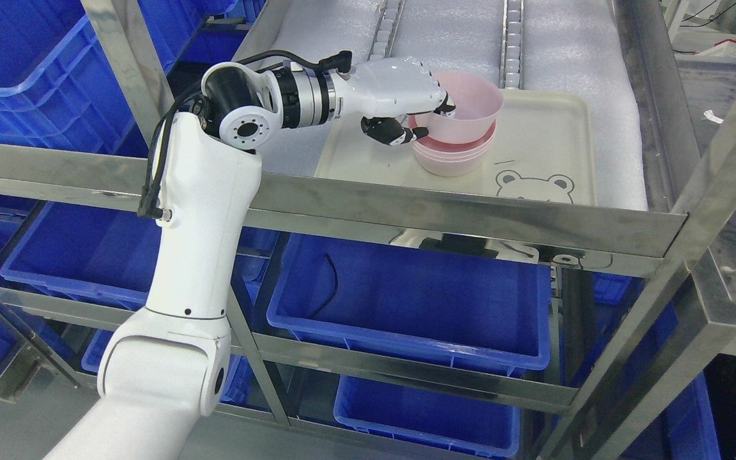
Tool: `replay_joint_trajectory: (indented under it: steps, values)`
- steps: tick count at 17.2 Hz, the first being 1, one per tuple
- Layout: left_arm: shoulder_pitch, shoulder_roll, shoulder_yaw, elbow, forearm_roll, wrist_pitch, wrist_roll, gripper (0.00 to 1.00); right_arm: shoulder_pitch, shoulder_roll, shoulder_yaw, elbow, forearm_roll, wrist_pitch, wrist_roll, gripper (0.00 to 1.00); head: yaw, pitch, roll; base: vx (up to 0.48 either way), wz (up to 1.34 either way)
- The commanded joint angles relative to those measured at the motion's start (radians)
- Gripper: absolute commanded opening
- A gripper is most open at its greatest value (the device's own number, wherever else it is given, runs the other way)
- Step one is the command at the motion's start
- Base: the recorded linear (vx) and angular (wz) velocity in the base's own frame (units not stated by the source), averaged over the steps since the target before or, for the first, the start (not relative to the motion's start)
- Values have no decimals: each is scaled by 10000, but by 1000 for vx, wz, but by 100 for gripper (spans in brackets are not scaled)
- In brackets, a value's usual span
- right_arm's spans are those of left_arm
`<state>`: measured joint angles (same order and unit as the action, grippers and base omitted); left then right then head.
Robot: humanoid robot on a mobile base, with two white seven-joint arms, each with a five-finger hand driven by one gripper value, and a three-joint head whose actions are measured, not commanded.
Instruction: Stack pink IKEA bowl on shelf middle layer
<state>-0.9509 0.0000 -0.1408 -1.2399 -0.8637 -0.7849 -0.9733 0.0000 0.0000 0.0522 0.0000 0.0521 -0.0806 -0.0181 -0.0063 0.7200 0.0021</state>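
My left arm rises from the lower left and reaches over the steel rail onto the shelf. Its white hand [424, 114] grips the near-left rim of a pale pink bowl [470, 108], fingers over the rim and dark-tipped thumb below. That bowl is tilted slightly and sits in the top of a stack of pink bowls [454, 156]. The stack stands on a cream tray [547, 147] with a bear drawing. The right arm does not show.
White foam lines the shelf under the tray, crossed by white roller strips [512, 38]. A steel front rail [470, 217] and slanted posts frame the shelf. Blue plastic bins [419, 306] fill the lower layers and the left side.
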Motion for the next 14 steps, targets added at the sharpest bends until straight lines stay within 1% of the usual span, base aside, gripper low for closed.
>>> replay_joint_trajectory:
  steps: [1, 2, 3, 4, 5, 7, 9, 11, 13, 14]
  values:
    - [-48, 175, -19, 173, -122, -5, -23, 7, 31, -175, 0, -175, 0, -7, -3, 100, 0, 0, 0, 0, 0]
    - [-63, 175, -19, 203, -122, -5, 38, 16, 31, -175, 0, -175, 0, -7, -3, 100, 0, 0, 0, 0, 0]
    - [-63, 175, -95, 203, -107, -5, 84, 37, 31, -175, 0, -175, 0, -7, -3, 100, 0, 0, 0, 0, 0]
    - [-63, 175, -187, 203, -76, -5, 237, 51, 46, -175, 0, -175, 0, -7, -3, 100, 0, 0, 0, 0, 0]
    - [-63, 175, -188, 203, -61, -5, 390, 56, 46, -175, 0, -175, 0, -7, -3, 100, 0, 0, 0, 0, 0]
    - [-63, 175, -188, 143, -15, -5, 879, 74, 31, -175, 0, -175, 0, -7, -3, 100, 0, 0, 0, 1, -10]
    - [-124, 175, -112, 20, 16, -5, 1127, 86, 31, -175, 0, -175, 0, -7, -3, 100, 0, 0, 0, 1, -40]
    - [-262, 175, 42, -26, 138, -5, 1158, 92, 46, -175, 0, -175, 0, -7, -3, 100, 0, 0, 0, 0, 0]
    - [-430, 175, 486, -57, 1359, -5, 1158, 92, 31, -175, 0, -175, 0, -7, -3, 100, 0, 0, 0, 0, 0]
    - [-507, 175, 502, -57, 2763, -5, 1158, 92, 31, -175, 0, -175, 0, -7, -3, 100, 0, 0, 0, 0, 0]
